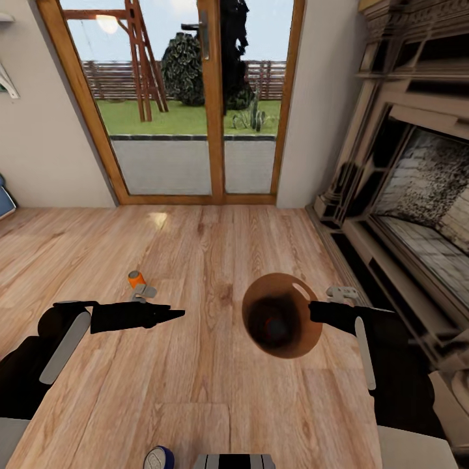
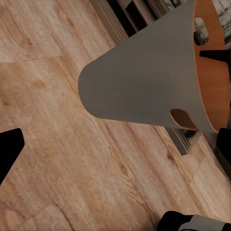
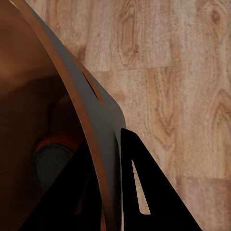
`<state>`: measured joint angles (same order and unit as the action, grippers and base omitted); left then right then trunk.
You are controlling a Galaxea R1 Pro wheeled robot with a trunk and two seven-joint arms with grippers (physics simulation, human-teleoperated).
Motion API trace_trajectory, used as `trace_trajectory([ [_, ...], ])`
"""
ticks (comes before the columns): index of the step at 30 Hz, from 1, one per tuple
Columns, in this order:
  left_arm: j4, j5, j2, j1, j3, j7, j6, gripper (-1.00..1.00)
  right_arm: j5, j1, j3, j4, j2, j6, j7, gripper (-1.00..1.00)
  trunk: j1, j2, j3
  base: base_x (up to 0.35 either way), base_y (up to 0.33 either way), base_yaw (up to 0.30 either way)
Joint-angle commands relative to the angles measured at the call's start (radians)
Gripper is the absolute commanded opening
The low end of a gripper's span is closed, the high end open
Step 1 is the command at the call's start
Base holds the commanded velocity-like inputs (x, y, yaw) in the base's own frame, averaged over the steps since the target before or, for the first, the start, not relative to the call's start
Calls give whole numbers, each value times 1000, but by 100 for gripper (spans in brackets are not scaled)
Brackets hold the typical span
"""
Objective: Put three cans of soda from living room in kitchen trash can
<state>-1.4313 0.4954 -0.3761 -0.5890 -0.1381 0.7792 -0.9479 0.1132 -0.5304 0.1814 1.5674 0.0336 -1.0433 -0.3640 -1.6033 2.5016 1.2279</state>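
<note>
My right gripper point(image 3: 113, 192) pinches the trash can point(image 1: 286, 316) by its rim, one can point(image 3: 50, 161) inside. My left gripper is empty; an orange can point(image 1: 136, 279) lies beyond.

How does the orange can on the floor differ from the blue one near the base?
The orange can lies out on the floor beyond the left gripper; the blue can sits close under the robot, cut by the head view's lower edge. Orange body versus dark blue. Both have grey tops and lie outside the trash can.
</note>
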Motion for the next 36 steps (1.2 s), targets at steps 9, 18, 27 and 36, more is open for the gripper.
trace_trajectory([
  [9, 0, 0, 0, 0, 0, 0, 0, 100, -29, 0, -3, 0, 0, -4, -7, -100, 0, 0, 1, 0, 0, 0],
  [18, 0, 0, 0, 1, 0, 0, 1, 100, -29, 0, -1, 0, 0, -1, -7, -100, 0, 0, 14, 0, 0, 0],
  [27, 0, 0, 0, 0, 0, 0, 1, 100, -29, 0, 0, 0, 0, -1, -7, -100, 0, 0, 28, 0, 0, 0],
  [36, 0, 1, 0, 0, 0, 0, 1, 100, -29, 0, 0, 0, 0, -1, -7, -100, 0, 0, 43, 0, 0, 0],
])
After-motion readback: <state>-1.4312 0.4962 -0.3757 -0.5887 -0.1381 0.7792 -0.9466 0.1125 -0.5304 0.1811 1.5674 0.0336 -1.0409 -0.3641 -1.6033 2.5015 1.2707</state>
